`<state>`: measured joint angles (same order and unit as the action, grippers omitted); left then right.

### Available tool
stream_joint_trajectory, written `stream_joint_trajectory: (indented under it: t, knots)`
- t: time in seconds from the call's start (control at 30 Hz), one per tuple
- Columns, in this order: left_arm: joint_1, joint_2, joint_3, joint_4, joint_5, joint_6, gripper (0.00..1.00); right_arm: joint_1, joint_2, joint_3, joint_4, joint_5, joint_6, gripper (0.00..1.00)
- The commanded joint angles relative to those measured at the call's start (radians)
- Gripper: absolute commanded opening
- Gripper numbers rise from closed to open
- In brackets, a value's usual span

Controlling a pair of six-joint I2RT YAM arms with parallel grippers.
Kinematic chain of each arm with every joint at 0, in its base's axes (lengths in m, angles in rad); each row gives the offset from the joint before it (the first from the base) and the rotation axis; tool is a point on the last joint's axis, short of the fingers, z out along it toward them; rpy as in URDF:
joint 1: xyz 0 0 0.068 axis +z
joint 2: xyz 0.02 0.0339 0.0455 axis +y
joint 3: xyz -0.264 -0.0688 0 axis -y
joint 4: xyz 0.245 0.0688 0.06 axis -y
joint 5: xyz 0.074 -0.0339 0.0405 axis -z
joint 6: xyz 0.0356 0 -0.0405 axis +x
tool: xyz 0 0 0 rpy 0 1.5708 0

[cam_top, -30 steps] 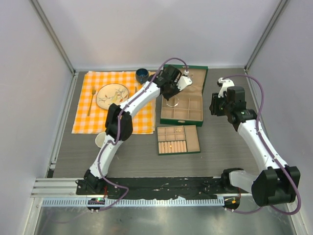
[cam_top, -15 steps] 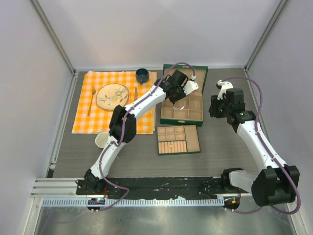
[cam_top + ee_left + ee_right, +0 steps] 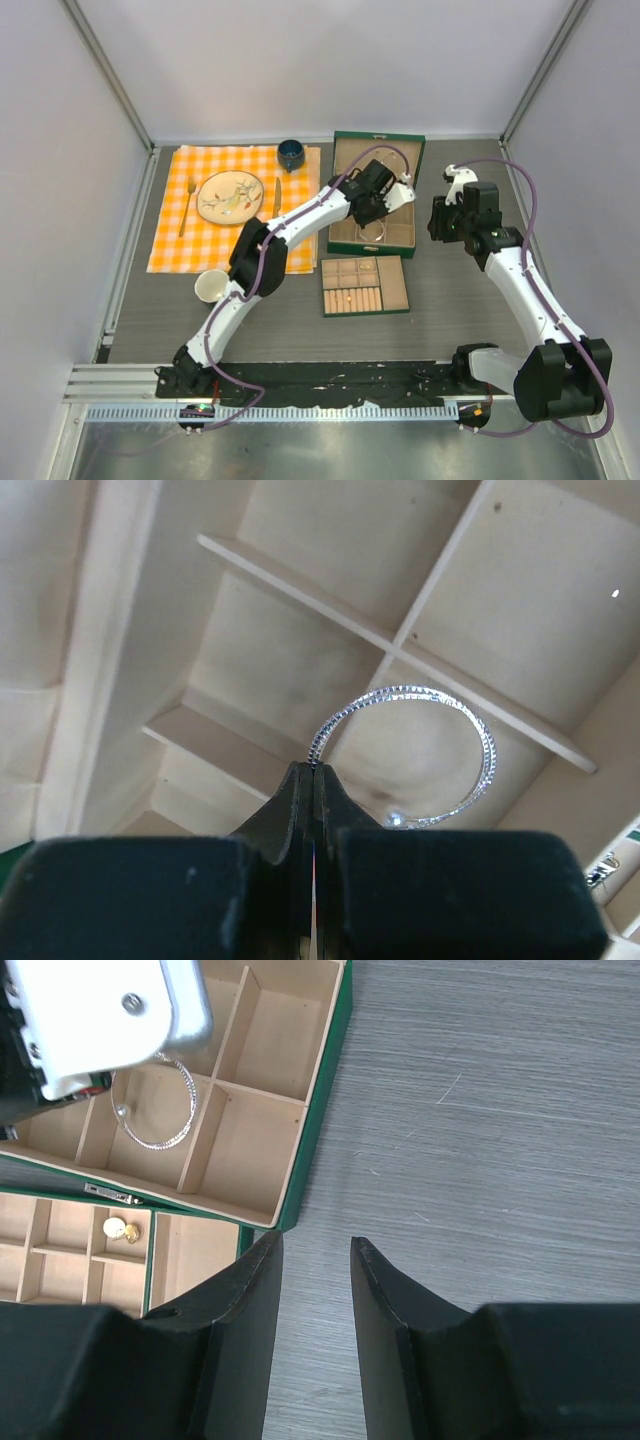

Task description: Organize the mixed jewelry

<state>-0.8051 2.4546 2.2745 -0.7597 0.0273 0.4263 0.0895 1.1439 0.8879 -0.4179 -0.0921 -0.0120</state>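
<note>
One thin silver bangle (image 3: 487,760) is the only piece of jewelry being handled. It is pinched at its rim between the closed tips of the left claw (image 3: 313,770) and hangs over a beige compartment of the single green box (image 3: 345,150). Whether it touches the compartment floor cannot be told. A small bead shows on its lower edge.

Two tiny pieces (image 3: 123,1230), one pale and one gold, lie together in a compartment of the one loose tray (image 3: 392,285) just in front of the box. They are too small to identify.

The right claw (image 3: 315,1245) stands narrowly parted and holds nothing, over bare tabletop (image 3: 480,1110) beside the box's near corner. Its view cuts off much of the box and tray.

On the far left, one orange checked cloth (image 3: 175,250) carries one plate (image 3: 230,196), one fork (image 3: 188,205) and one knife (image 3: 277,190). One dark cup (image 3: 291,153) sits at its far edge and one white cup (image 3: 209,287) at its near edge.
</note>
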Motion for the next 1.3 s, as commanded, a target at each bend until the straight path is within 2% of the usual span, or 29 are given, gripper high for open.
stream_joint_trajectory:
  t: [0.0,0.2,1.2,1.27]
  knots:
    - [0.001,-0.042,-0.056,0.030,0.010,-0.004,0.00,-0.005,-0.036,-0.001,0.041,-0.012,0.010,0.39]
    - [-0.003,-0.062,-0.115,0.049,0.016,0.000,0.00,-0.008,-0.035,-0.003,0.044,-0.020,0.010,0.39]
    - [-0.059,-0.123,-0.165,0.042,-0.017,0.006,0.00,-0.023,-0.053,-0.032,0.053,-0.038,0.010,0.40]
    - [-0.059,-0.120,-0.161,0.039,-0.018,0.009,0.04,-0.024,-0.055,-0.032,0.051,-0.040,0.010,0.40]
